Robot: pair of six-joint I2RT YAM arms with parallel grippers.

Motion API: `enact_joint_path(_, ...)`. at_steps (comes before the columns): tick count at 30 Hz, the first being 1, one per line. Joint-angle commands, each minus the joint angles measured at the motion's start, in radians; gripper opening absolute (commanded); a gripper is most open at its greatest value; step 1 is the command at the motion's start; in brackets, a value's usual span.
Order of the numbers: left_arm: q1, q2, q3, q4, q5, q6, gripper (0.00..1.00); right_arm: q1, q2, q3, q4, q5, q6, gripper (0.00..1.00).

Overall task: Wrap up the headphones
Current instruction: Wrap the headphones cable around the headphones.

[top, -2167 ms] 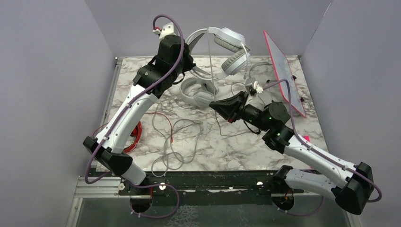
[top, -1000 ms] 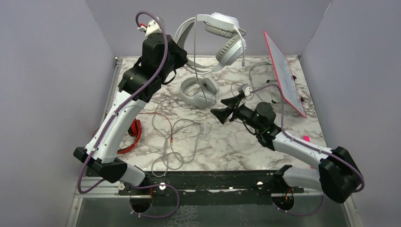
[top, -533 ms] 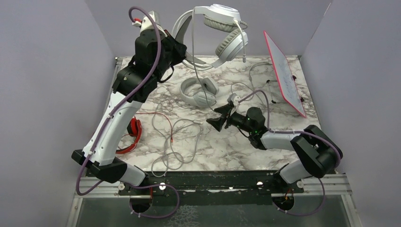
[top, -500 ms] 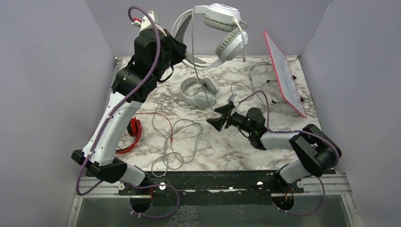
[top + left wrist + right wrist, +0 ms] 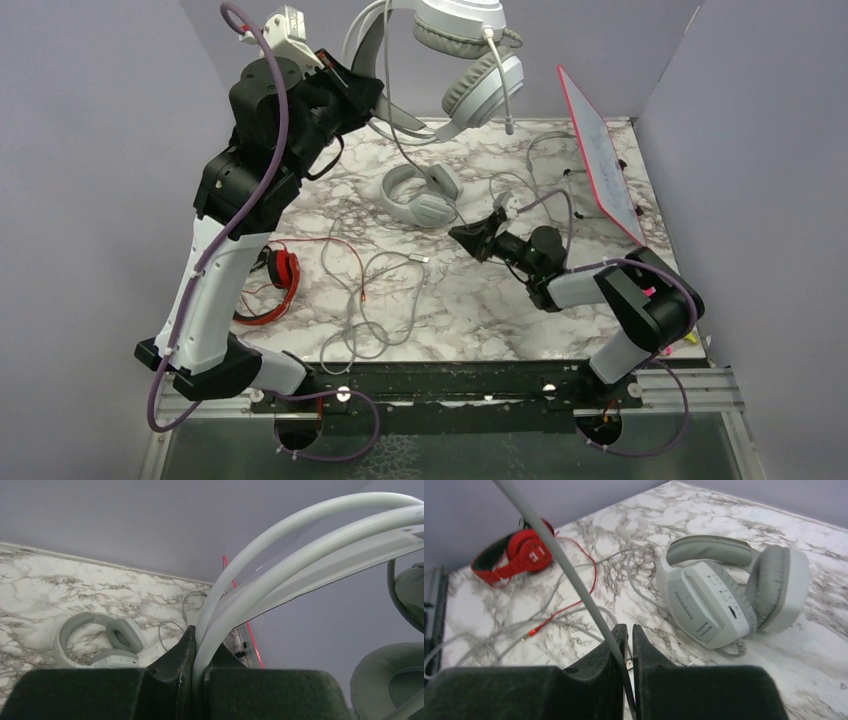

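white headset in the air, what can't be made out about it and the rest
White headset: top cut off by the top external frame edge; left wrist shows only headband and earcup edges.
Red headphones: partly behind the left arm, top external.
Grey cables: tangled, too thin to trace.

My top camera is looking down from above and behind me, taking in the whole table. My left wrist camera is riding high, looking past the left gripper toward the back wall, with the white-silver headset very near, crossing the right of its frame. My right wrist camera is hovering low and close behind the right gripper. All three are sharing the light grey headset; the top and right wrist views are also sharing the red headset.
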Motion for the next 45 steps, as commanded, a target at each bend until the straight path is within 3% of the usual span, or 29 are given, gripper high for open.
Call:
enact_joint_path(1, 0.004, -0.045, 0.074, 0.055, 0.094, 0.012, 0.00, -0.138, -0.121, -0.002, -0.149, -0.115, 0.121, 0.03)
enact_joint_path(5, 0.003, -0.061, 0.088, 0.050, 0.075, 0.090, 0.00, -0.205, -0.283, -0.033, -0.312, -0.221, 0.154, 0.00)
enact_joint_path(9, 0.003, -0.088, 0.089, 0.062, 0.011, 0.109, 0.00, -0.234, -0.437, -0.073, -0.546, -0.161, 0.112, 0.00)
enact_joint_path(15, 0.003, -0.102, 0.082, 0.074, -0.003, 0.133, 0.00, -0.310, -0.570, -0.229, -0.475, -0.231, 0.235, 0.01)
enact_joint_path(19, 0.003, -0.112, 0.067, 0.068, 0.063, 0.139, 0.00, -0.314, -0.568, -0.181, -0.541, -0.173, 0.249, 0.00)
enact_joint_path(23, 0.003, -0.163, -0.010, 0.064, 0.199, 0.170, 0.00, -0.351, -0.489, -0.055, -0.599, -0.163, 0.225, 0.00)
enact_joint_path(27, 0.003, -0.253, -0.200, 0.063, 0.510, 0.299, 0.00, -0.381, -0.382, 0.195, -0.842, -0.184, 0.121, 0.00)
enact_joint_path(29, 0.003, -0.314, -0.309, 0.021, 0.555, 0.379, 0.00, -0.413, -0.352, 0.294, -0.929, -0.202, 0.105, 0.00)
enact_joint_path(33, 0.003, -0.433, -0.483, -0.105, 0.520, 0.537, 0.00, -0.477, -0.308, 0.454, -1.093, -0.205, 0.093, 0.00)
enact_joint_path(38, 0.002, -0.427, -0.631, -0.256, 0.376, 0.660, 0.00, -0.502, -0.207, 0.739, -1.369, -0.213, 0.036, 0.00)
enact_joint_path(45, -0.136, -0.340, -0.714, -0.301, 0.069, 0.663, 0.00, -0.535, -0.098, 1.015, -1.535, -0.207, 0.015, 0.00)
